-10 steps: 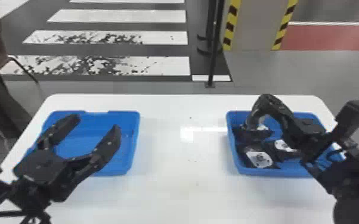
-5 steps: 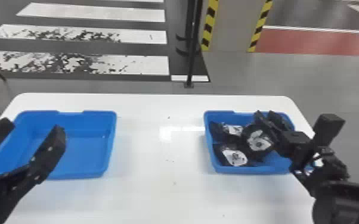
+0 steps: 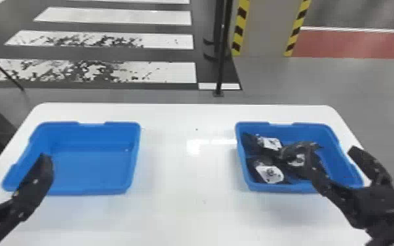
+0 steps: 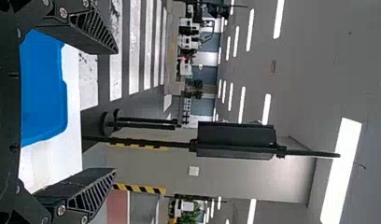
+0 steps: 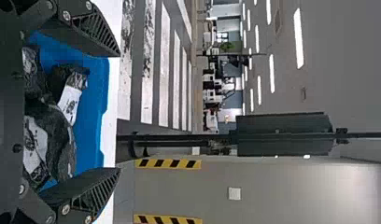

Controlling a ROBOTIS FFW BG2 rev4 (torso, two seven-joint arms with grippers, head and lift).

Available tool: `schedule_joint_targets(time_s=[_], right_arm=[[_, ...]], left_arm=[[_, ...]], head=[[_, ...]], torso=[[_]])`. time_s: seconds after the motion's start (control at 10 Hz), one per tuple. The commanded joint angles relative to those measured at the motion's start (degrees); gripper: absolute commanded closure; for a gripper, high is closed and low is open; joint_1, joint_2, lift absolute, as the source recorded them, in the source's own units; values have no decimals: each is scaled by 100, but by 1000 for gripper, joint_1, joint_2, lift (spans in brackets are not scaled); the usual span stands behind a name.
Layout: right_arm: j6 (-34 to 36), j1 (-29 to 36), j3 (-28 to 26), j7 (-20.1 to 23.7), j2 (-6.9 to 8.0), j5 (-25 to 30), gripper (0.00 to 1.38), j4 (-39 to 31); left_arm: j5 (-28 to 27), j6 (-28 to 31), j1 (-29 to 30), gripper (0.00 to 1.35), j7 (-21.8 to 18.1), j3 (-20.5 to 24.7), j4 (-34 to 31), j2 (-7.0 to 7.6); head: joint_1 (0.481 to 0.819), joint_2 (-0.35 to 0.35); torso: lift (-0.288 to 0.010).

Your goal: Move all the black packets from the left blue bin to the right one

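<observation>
Across wrist views, left gripper (image 3: 36, 181) and right gripper (image 3: 335, 149) gape wide; right's adds packets (image 5: 58, 133).

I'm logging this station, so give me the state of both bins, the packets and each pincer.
Left blue bin, upright, empty where visible
Right blue bin, upright, holding packets
Black packets, lying bunched in the right bin
Left pincer, open
Right pincer, open
</observation>
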Motion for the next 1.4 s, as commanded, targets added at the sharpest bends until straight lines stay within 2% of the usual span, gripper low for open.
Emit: schedule_joint_targets(time_s=[0.0,0.2,0.4,0.6,1.3], right_arm=[[-149,1005,-4,-4,250,9,116,-978],[-318,1765,42,-4,479,32,116,-1569],[-374,2088,179,5,461,89,117,-1780],[-374,2088,281,5,435,55,117,-1737],[-374,2088,430,14,347,-162,117,-1639]], left_arm=[[-182,-52,140,153,3,144,14,-15],[-491,5,463,153,3,326,42,-15],[-765,-108,562,153,3,372,211,-15],[-731,-234,449,153,3,315,337,-15],[-616,-277,337,153,3,292,478,-15]], head=[[695,-15],[695,49],[695,90],[695,136],[695,158]], torso=[[-140],[-140],[-140],[-140],[-140]])
